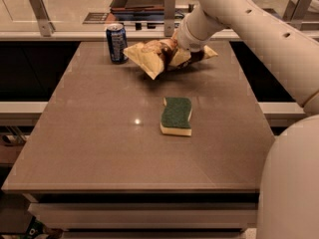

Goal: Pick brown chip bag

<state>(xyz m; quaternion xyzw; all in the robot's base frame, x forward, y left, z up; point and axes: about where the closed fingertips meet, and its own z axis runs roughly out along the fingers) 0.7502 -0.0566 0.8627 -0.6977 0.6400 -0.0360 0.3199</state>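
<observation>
Over the brown tabletop (99, 148), just right of the blue can (116, 43), the chip bag (147, 59) is held in the tool (173, 48), whose grip is shut.

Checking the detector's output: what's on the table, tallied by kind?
Can: 1
Chip bag: 1
Sponge: 1
Total: 3
End effector is at the chip bag, near the far edge of the table.
</observation>
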